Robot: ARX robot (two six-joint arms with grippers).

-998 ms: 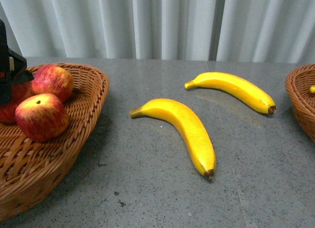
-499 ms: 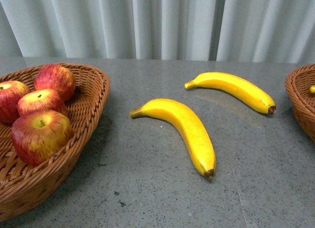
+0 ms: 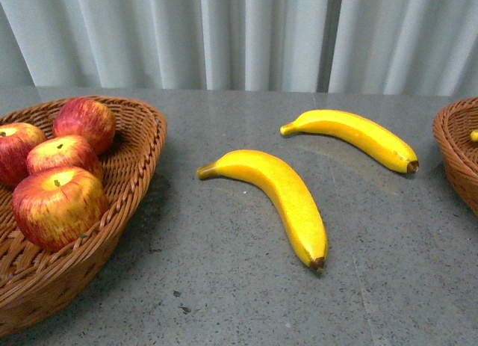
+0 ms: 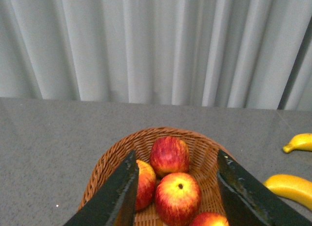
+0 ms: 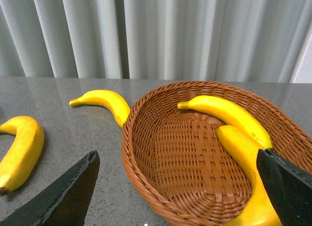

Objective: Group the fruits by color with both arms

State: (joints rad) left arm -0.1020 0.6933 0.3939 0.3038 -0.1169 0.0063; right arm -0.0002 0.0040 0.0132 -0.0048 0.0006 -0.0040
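Note:
Several red apples lie in the wicker basket on the left. Two yellow bananas lie on the grey table, one near the middle and one farther back. Neither arm shows in the front view. In the left wrist view my left gripper is open and empty above the apples in their basket. In the right wrist view my right gripper is open and empty over a second wicker basket that holds two bananas.
The second basket's rim shows at the right edge of the front view, with a banana tip inside. White curtains hang behind the table. The two loose bananas lie beside that basket in the right wrist view.
My left gripper, seen over the left basket a second ago, has left the front view. The apples in the basket have shifted, and the nearest one has rolled slightly left.

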